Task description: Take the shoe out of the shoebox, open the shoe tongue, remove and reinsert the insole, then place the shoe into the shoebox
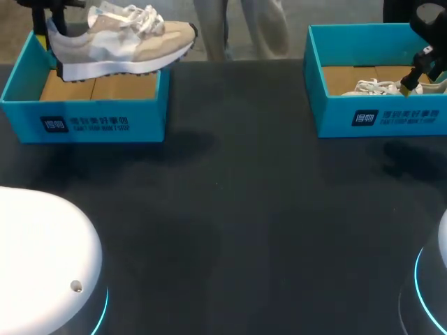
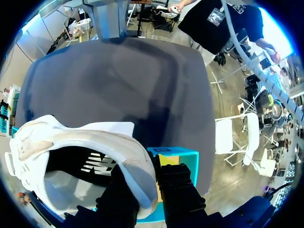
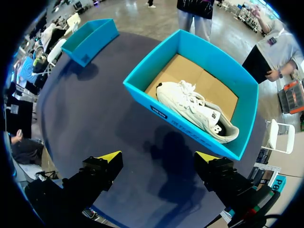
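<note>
Left gripper [image 2: 151,179] clamped on the heel collar of the beige shoe [image 1: 119,38] — shoe held roughly level above the left shoebox [image 1: 98,122], toe out past its right wall. Right gripper [image 3: 159,164] spread wide, holding nothing — well apart from the left shoebox, near a second shoebox [image 3: 185,129] with a white shoe [image 3: 197,111] lying inside.

You'll see the beige shoe [image 1: 119,42] has a soft, suede-like matt upper, cloth laces and a smooth white sole. The white shoe [image 3: 194,111] looks smoother, like leather. The left shoebox [image 1: 105,122] and right shoebox [image 1: 391,118] are matt turquoise card outside and inside, with a raw brown cardboard floor. The worktop [image 1: 244,209] is dark and matt. The right claw [image 3: 159,159] is matt black plastic.
</note>
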{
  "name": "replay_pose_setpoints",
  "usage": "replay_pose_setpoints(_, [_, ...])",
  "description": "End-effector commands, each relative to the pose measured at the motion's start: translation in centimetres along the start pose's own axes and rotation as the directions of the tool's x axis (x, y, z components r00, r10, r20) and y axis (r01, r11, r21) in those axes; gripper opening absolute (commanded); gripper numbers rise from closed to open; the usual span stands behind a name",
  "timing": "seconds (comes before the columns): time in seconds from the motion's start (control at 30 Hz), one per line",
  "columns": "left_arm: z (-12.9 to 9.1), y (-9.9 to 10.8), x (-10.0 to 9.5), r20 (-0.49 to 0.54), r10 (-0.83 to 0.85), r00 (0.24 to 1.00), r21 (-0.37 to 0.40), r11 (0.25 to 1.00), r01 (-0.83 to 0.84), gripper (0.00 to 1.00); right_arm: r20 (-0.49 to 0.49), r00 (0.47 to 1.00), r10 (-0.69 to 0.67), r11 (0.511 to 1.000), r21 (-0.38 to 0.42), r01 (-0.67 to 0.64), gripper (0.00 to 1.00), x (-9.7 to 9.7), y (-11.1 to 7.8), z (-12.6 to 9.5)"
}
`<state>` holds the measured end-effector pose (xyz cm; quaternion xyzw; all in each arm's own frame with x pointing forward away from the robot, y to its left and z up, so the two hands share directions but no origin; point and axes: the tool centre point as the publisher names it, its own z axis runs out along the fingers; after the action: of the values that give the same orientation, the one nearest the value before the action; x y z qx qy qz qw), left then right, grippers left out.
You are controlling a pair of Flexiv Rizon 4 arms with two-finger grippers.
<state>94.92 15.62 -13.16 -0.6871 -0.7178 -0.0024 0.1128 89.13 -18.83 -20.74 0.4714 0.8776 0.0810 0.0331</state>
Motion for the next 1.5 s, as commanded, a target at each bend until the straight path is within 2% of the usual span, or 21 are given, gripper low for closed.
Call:
replay_pose_setpoints(0.03, [-0.3,-2.4,-0.8,-0.001,-0.014,1.000,-0.258,0.966,0.013,0.00,-0.001,1.000,0.000,1.000,0.002,0.000,1.00,-0.1,0.1,0.0])
replay_pose_setpoints(0.57, [-0.1,-9.7,-6.0,-0.038,-0.078,0.996,-0.228,0.971,0.067,0.00,-0.001,1.000,0.000,1.000,0.002,0.000,1.00,-0.1,0.1,0.0])
replay_pose_setpoints(0.87, [-0.4,-14.5,-9.0,-0.036,-0.128,0.991,-0.226,0.967,0.117,0.00,-0.001,1.000,0.000,1.000,0.002,0.000,1.00,-0.1,0.1,0.0])
replay_pose_setpoints(1.17, [1.4,-18.8,-11.6,-0.059,-0.120,0.991,-0.213,0.971,0.105,0.00,-0.001,1.000,0.000,1.000,0.002,0.000,1.00,-0.1,0.1,0.0])
replay_pose_setpoints(1.37, [2.6,-20.1,-13.4,-0.014,-0.084,0.996,-0.233,0.969,0.078,0.00,-0.001,1.000,0.000,1.000,0.002,0.000,1.00,-0.1,0.1,0.0])
replay_pose_setpoints(1.5, [3.5,-20.0,-14.2,-0.024,-0.087,0.996,-0.246,0.966,0.079,0.00,-0.001,1.000,0.000,1.000,0.002,0.000,1.00,-0.1,0.1,0.0])
